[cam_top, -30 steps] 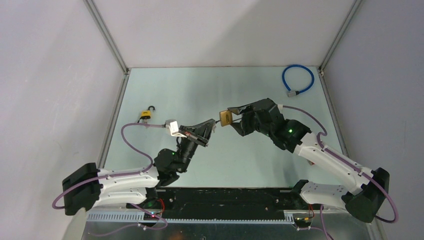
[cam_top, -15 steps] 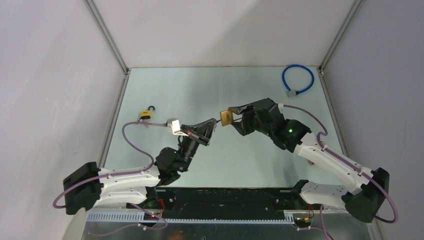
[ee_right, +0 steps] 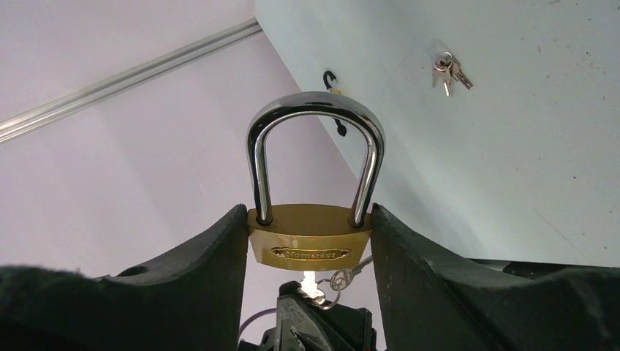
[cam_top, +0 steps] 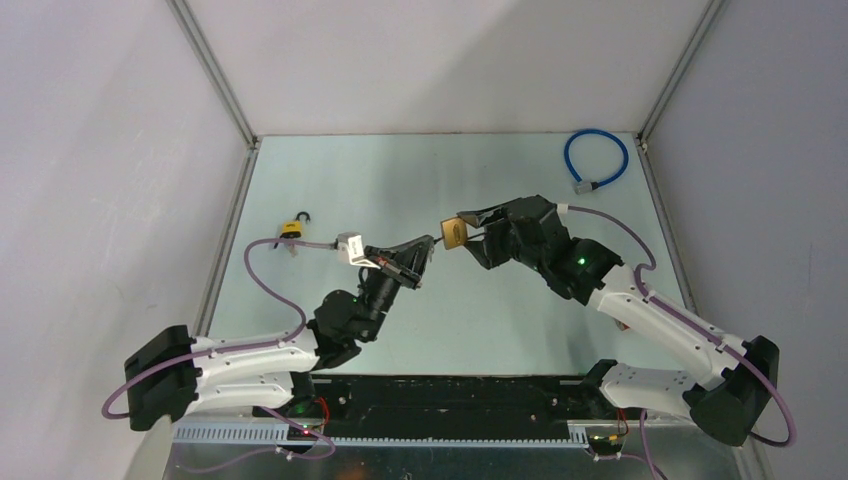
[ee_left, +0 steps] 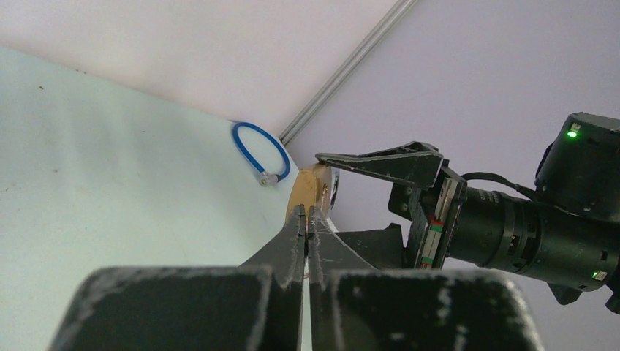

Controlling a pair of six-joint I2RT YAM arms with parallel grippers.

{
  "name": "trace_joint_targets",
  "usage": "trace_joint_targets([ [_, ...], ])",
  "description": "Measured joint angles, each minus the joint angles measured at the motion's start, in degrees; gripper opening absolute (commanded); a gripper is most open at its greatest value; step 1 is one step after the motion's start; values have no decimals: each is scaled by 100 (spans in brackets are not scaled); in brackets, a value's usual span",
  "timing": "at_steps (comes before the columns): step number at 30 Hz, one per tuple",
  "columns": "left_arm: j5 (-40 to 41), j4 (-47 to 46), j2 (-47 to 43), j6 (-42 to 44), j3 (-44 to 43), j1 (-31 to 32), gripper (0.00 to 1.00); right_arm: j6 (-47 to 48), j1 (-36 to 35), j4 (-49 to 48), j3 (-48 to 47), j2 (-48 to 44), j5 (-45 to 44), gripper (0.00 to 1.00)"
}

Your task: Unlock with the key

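A brass padlock [ee_right: 308, 245] with a closed steel shackle is clamped by its sides in my right gripper [ee_right: 308, 212], held above the table mid-scene [cam_top: 452, 235]. My left gripper [cam_top: 428, 247] is shut on a silver key [ee_right: 312, 284] whose blade points into the padlock's underside. A second key [ee_right: 351, 276] dangles from the same ring beside it. In the left wrist view the shut fingertips [ee_left: 307, 212] touch the edge of the brass padlock [ee_left: 311, 191], and the key itself is hidden between them.
A small yellow padlock [cam_top: 293, 228] with an open black shackle lies at the table's left, with a bunch of spare keys [ee_right: 446, 72] near it. A blue cable loop [cam_top: 596, 160] lies at the back right corner. Metal frame rails border the table.
My left wrist has barely moved, its tip staying at the padlock's underside. The right arm and padlock have not moved.
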State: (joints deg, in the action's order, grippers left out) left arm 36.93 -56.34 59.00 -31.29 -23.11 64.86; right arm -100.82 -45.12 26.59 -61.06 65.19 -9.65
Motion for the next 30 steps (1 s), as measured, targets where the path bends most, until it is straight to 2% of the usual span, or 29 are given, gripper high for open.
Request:
trace_joint_targets([
  [12,-61,275,4,-170,0,-15,0,28,33,-284,2,-114,20,0],
  [19,-315,492,-37,-186,0,-245,0,214,-7,-538,2,-107,282,0],
  [25,-1005,981,-459,-286,-15,-905,0,732,0,-584,2,-98,564,0],
  [30,-1786,1432,-962,-372,-17,-1338,0,1486,387,-518,4,-114,857,0],
])
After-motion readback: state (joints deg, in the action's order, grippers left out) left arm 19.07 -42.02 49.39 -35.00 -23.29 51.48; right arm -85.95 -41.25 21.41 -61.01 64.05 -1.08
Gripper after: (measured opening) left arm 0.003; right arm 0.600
